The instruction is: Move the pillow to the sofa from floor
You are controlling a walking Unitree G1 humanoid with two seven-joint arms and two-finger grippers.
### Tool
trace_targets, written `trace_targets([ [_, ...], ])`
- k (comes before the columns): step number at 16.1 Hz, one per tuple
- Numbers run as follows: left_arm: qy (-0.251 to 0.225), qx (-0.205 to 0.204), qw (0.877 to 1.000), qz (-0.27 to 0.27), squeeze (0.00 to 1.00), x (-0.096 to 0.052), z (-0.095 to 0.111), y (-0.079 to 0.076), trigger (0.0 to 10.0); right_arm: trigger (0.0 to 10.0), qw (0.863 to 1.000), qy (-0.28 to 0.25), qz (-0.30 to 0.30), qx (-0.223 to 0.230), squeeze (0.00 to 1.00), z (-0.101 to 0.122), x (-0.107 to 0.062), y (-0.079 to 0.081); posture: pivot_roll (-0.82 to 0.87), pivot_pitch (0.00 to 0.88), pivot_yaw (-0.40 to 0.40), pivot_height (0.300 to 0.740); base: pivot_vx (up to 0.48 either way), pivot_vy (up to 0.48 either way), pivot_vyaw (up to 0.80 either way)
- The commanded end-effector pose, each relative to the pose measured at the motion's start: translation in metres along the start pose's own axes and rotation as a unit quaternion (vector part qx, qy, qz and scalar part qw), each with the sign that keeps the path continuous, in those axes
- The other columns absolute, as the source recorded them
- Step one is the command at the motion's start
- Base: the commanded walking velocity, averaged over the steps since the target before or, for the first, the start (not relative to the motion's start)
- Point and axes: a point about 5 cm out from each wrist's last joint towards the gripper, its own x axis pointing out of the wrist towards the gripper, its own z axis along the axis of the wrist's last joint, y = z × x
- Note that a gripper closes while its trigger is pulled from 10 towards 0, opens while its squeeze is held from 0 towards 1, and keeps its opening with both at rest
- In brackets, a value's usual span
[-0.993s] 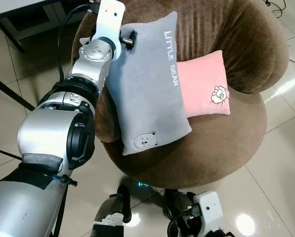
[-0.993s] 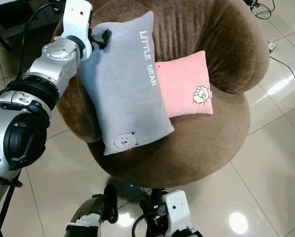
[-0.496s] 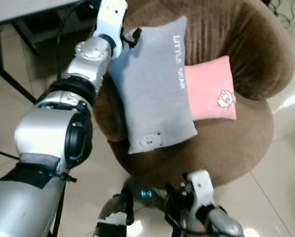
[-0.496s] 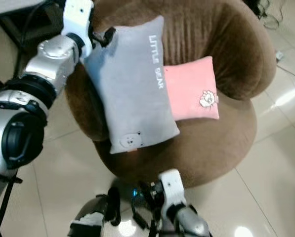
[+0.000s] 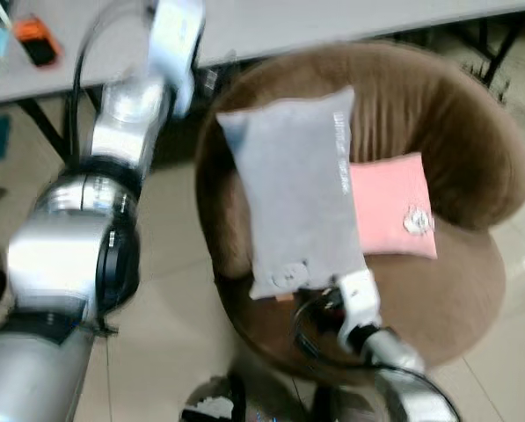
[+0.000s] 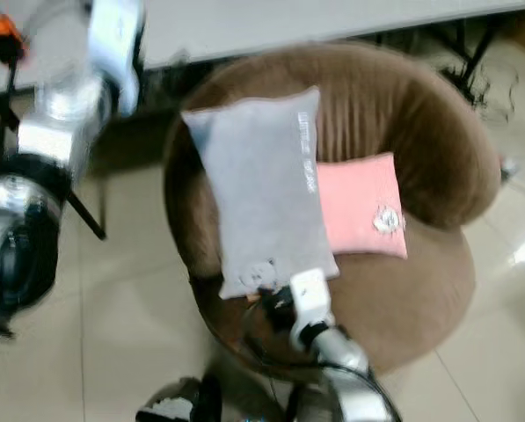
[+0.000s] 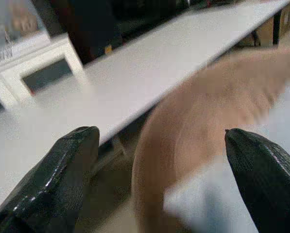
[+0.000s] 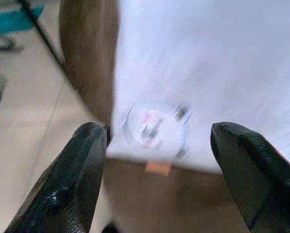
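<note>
The grey "Little Bear" pillow (image 5: 297, 198) leans on the left side of the round brown sofa (image 5: 455, 114), its lower corner over the seat's front rim. A pink pillow (image 5: 390, 207) lies beside it, partly tucked under. My left gripper (image 7: 159, 133) is open and holds nothing; it is raised left of the sofa back, apart from the pillow, near the white table. My right gripper (image 8: 158, 128) is open just in front of the pillow's bear emblem (image 8: 157, 126), at its lower edge. The right arm's white wrist (image 5: 359, 301) rises from below.
A long white table (image 5: 350, 16) runs behind the sofa, with an orange object (image 5: 35, 48) on its left end. Dark table legs and cables (image 5: 508, 75) stand at the back right. Glossy tile floor (image 5: 170, 290) surrounds the sofa. The views are blurred.
The left gripper has let go of the pillow's top corner and drawn away up and left. The right arm has risen to the pillow's lower edge. The camera has tilted up.
</note>
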Motion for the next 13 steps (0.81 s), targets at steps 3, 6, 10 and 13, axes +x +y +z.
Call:
trace_targets([
  [3, 0.046, -0.064, 0.997, -0.001, 0.00, -0.020, -0.058, -0.015, 10.0, 10.0, 1.000, -0.006, -0.024, 0.000, 0.00, -0.001, 0.001, -0.013, 0.05, 0.005, 0.012, 0.740, 0.000, 0.000, 0.00],
  [6, 0.089, -0.196, 0.973, 0.079, 0.00, -0.083, -0.152, -0.064, 10.0, 10.0, 0.996, -0.053, -0.074, 0.000, 0.00, 0.014, 0.004, -0.024, 0.07, 0.000, -0.004, 0.740, 0.000, 0.000, 0.00],
  [10, 0.197, -0.254, 0.945, 0.051, 0.00, -0.152, -0.204, -0.144, 10.0, 10.0, 0.995, -0.068, -0.069, 0.003, 0.00, 0.014, 0.001, -0.021, 0.09, 0.000, 0.001, 0.740, 0.000, 0.000, 0.00],
  [13, 0.136, -0.170, 0.976, 0.008, 0.00, -0.138, -0.179, -0.152, 10.0, 10.0, 0.995, -0.075, -0.064, 0.001, 0.00, 0.009, -0.001, -0.011, 0.08, 0.000, -0.010, 0.740, 0.000, 0.000, 0.00],
])
